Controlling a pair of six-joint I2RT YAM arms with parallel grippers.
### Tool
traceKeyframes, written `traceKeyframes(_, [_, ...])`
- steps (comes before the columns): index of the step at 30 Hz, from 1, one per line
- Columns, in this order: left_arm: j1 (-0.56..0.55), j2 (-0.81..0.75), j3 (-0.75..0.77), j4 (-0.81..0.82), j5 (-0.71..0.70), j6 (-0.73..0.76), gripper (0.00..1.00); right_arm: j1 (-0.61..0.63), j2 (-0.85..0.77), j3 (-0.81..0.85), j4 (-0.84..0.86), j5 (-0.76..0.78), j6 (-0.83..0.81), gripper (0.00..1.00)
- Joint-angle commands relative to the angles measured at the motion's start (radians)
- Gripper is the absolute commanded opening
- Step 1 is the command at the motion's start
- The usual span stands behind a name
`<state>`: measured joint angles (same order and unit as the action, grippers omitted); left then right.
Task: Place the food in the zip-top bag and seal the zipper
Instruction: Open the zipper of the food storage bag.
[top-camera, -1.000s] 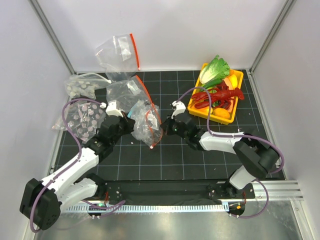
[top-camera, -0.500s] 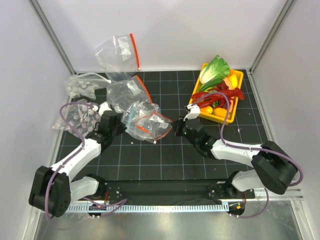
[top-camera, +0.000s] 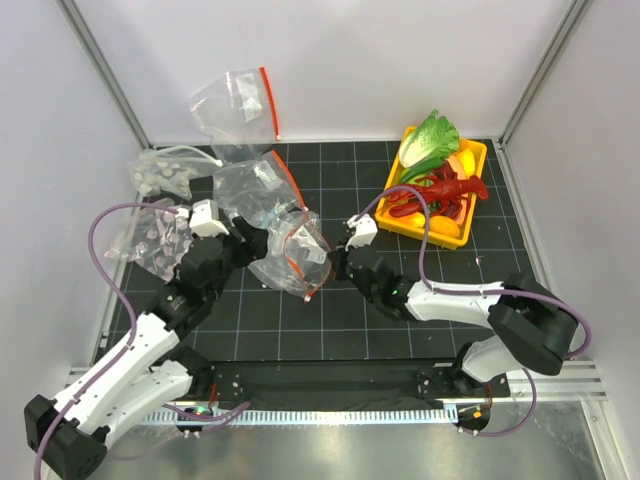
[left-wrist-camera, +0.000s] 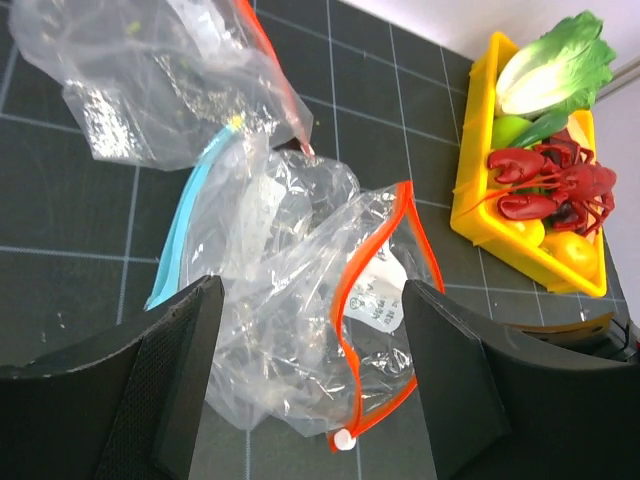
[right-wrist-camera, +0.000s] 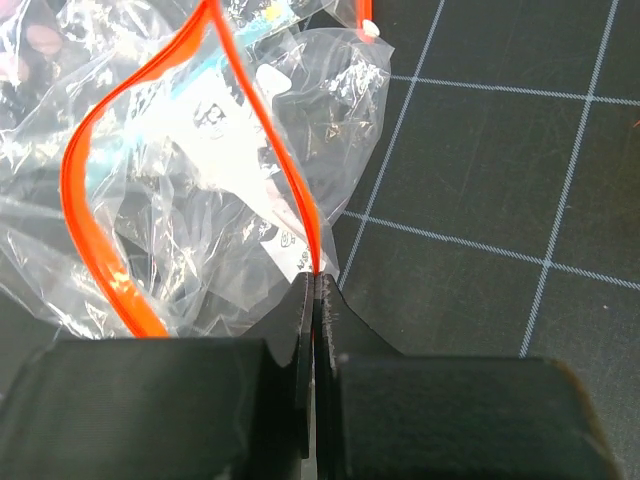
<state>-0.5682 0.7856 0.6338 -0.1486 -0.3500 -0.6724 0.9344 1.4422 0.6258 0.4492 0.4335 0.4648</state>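
The clear zip-top bag (top-camera: 290, 262) lies crumpled at mid-table, its mouth gaping and its white label showing. My right gripper (top-camera: 336, 263) is shut on the red-orange zipper (right-wrist-camera: 300, 200), pinching the strip at its fingertips (right-wrist-camera: 316, 285). My left gripper (left-wrist-camera: 315, 400) is open, one finger on each side of the bag (left-wrist-camera: 280, 340) and the zipper (left-wrist-camera: 350, 300), holding nothing. The food sits in the yellow tray (top-camera: 478, 198) at the back right: a green lettuce (top-camera: 432, 140), a round green fruit (left-wrist-camera: 510, 130) and a yellow-orange piece (left-wrist-camera: 570, 245).
A red lobster (top-camera: 440, 190) lies across the tray. Other clear bags (top-camera: 235, 100) (top-camera: 250, 185) lie behind the left arm, with dotted pouches (top-camera: 160, 240) at the left. A blue-strip bag (left-wrist-camera: 185, 230) sits under the zip-top bag.
My left gripper has opened and let go of the bag. The right gripper has stayed shut on the zipper and shifted slightly left, and the bag's mouth has turned with it.
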Motion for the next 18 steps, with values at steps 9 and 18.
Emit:
traceKeyframes(9, [-0.353,0.166,0.121,-0.028,-0.484,0.192,0.72,0.029,0.011,0.041,0.088,0.059,-0.023,0.01])
traceKeyframes(18, [-0.415,0.464,0.265,-0.072,-0.53,0.2,0.72,0.03,-0.003,0.032,0.088,0.063,-0.026,0.01])
